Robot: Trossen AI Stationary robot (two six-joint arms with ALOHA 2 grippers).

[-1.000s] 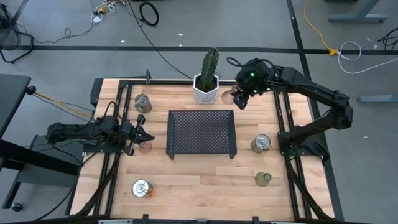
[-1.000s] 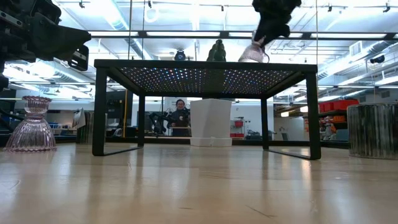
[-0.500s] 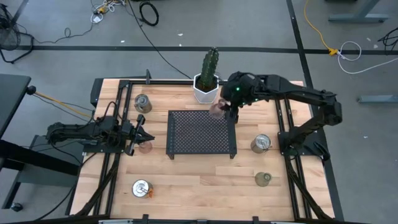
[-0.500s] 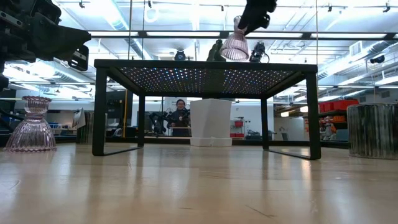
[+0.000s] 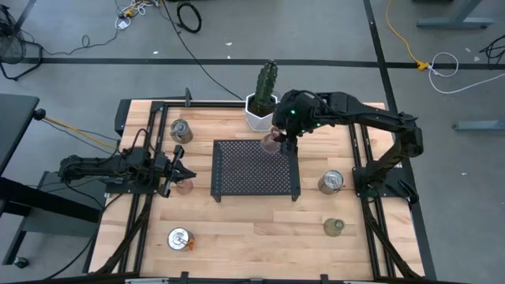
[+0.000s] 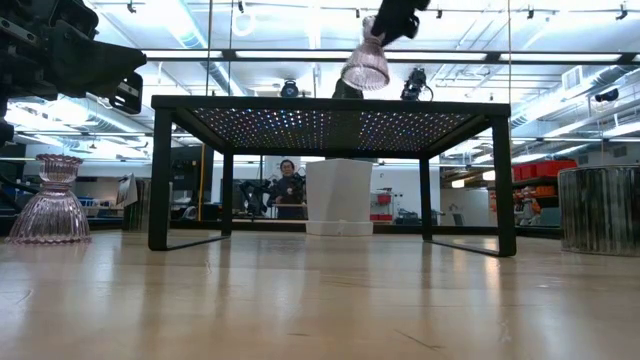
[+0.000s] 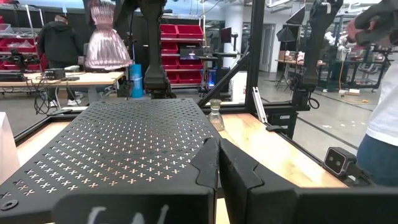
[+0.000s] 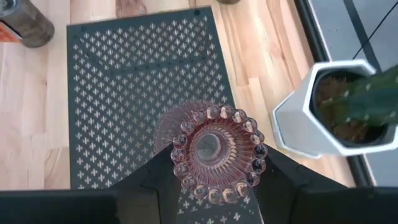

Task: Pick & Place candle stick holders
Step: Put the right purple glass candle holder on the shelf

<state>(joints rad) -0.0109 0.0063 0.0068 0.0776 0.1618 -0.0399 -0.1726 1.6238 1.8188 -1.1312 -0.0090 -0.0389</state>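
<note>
My right gripper (image 5: pixel 278 139) is shut on a pinkish ribbed glass holder (image 5: pixel 271 143) above the far right corner of the black mesh tray (image 5: pixel 254 175). My left gripper (image 5: pixel 182 171) is shut and empty, well above the table at the tray's left side, beside a second pinkish glass holder (image 5: pixel 184 186) that stands on its wide base on the table. Three silver holders (image 5: pixel 181 130) (image 5: pixel 180 238) (image 5: pixel 331 182) and a greenish cup (image 5: pixel 334 227) stand on the wood. My right gripper pinches the holder's upper end, at its beaded rim (image 8: pixel 181 155), between its two fingers (image 8: pixel 146 183). The fingers come from above, slanting. The holder hangs tilted below them, wide ribbed base (image 6: pixel 364 68) down, clear of the tray top.
A white hexagonal pot with a cactus (image 5: pixel 263 106) stands just beyond the tray's far edge, close to my right arm. The tray stands on legs (image 6: pixel 160 180) above the table. Black rails run along the table's edges. People show in the room beyond.
My right gripper has carried the pinkish holder from beside the cactus pot toward the table's left and near side, over the tray's far right corner. The holder stays lifted and hangs more tilted than before.
</note>
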